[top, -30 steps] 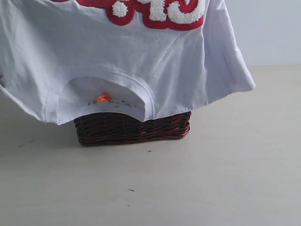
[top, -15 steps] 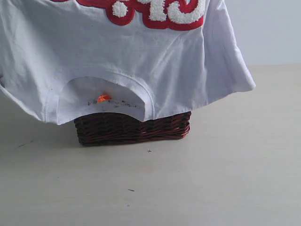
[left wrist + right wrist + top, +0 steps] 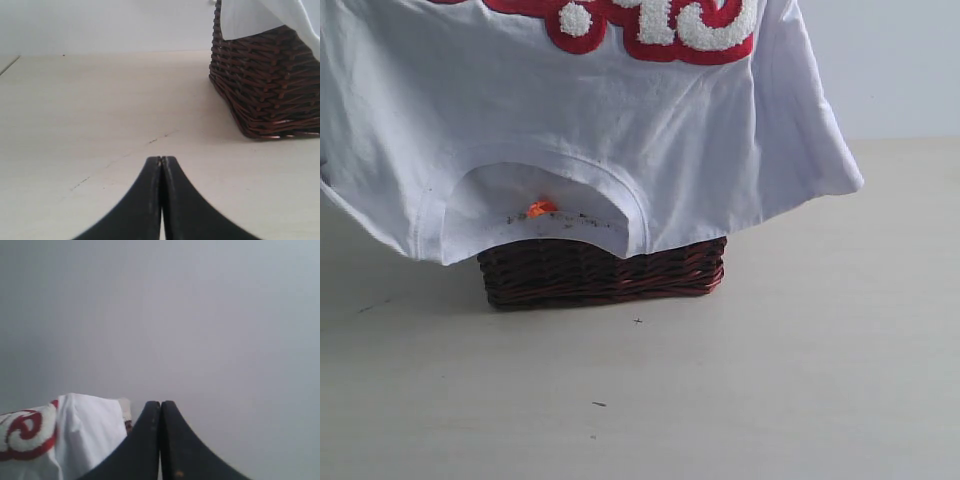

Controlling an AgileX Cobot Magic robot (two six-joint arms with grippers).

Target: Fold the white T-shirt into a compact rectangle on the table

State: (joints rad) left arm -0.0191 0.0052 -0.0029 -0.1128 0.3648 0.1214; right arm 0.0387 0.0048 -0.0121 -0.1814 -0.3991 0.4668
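The white T-shirt (image 3: 620, 130) with fuzzy white, red-outlined lettering drapes over the dark wicker basket (image 3: 605, 270), its collar and orange tag (image 3: 540, 208) hanging toward the camera. It reaches the pale beige table (image 3: 770, 380) only by way of the basket. Neither gripper appears in the exterior view. My left gripper (image 3: 161, 159) is shut and empty, low over the table, with the basket (image 3: 265, 85) and a corner of the shirt (image 3: 250, 15) off to one side. My right gripper (image 3: 160, 404) is shut and empty, with part of the shirt (image 3: 75, 435) beside it.
A grey wall (image 3: 900, 60) stands behind the table. A few dark specks (image 3: 598, 404) lie on the tabletop in front of the basket.
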